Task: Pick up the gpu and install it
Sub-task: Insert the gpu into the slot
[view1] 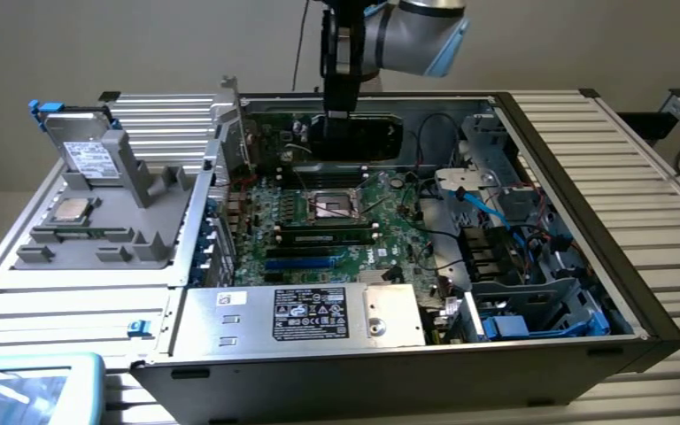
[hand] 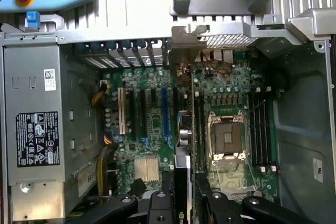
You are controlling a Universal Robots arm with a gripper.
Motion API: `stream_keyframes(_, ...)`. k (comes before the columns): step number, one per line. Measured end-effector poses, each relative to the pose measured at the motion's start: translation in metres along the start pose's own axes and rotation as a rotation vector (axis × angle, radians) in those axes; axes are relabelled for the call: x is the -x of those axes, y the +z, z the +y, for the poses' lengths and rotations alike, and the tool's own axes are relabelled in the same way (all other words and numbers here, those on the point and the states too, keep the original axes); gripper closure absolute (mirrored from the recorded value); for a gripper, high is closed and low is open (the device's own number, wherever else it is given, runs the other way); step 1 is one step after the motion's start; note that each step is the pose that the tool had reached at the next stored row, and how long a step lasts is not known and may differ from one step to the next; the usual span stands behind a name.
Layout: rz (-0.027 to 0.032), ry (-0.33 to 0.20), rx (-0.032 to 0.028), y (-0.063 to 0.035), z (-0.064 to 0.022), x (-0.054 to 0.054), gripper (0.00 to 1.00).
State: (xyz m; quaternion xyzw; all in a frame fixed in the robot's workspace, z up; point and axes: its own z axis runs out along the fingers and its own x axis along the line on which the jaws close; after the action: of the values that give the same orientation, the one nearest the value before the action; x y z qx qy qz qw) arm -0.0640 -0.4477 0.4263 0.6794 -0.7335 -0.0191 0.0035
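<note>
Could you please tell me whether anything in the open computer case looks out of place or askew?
Nothing looks spilled or broken. The gpu is not seated in a slot: the gripper holds it by its edge above the motherboard. The CPU socket also looks empty.

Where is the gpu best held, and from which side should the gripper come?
Probably by its upper long edge, from above, pinching both flat faces: the gpu stands thin and upright over the motherboard, lower edge free.

No print can be read: the power supply (view1: 216,323) carries a black label (view1: 312,312) and, beside it, a white sticker (view1: 231,298), both illegible.
</note>
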Motion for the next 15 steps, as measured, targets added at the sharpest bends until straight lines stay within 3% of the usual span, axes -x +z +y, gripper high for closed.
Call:
stream_keyframes(2, -0.0004, 0.009, -0.0011, 0.0107, -0.0012, -0.019, 0.72)
stream_keyframes(15, -0.0010, 0.027, -0.0015, 0.0370, 0.0219, -0.022, 0.72)
